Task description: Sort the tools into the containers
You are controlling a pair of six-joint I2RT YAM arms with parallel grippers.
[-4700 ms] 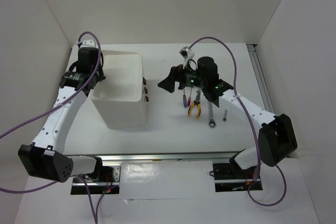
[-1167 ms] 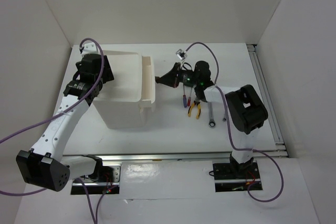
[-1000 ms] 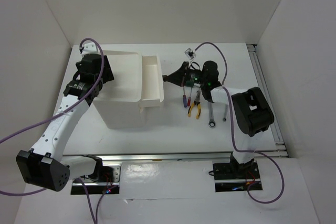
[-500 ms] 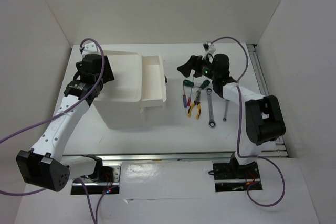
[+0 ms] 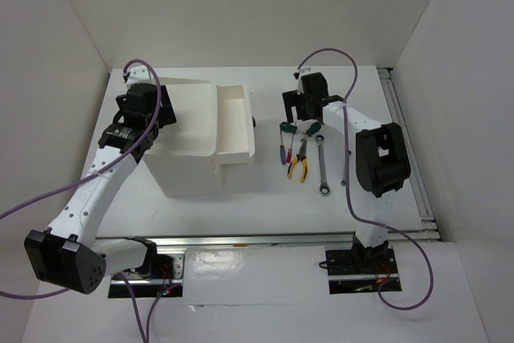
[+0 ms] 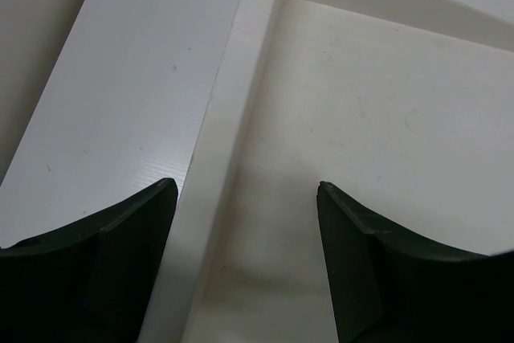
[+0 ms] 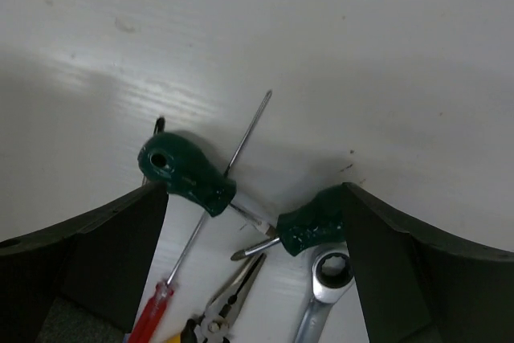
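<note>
Half a second on, the right gripper (image 7: 255, 189) has swung away from the pulled-out shallow white plastic drawer (image 5: 234, 122). It now hangs just above the two stubby green-handled screwdrivers (image 7: 186, 173) lying on the white table (image 7: 321, 38). Its fingers are spread wide and hold nothing. The left gripper (image 6: 242, 189), equally wide and empty, straddles the left wall of the white plastic box (image 6: 217, 158).
</note>
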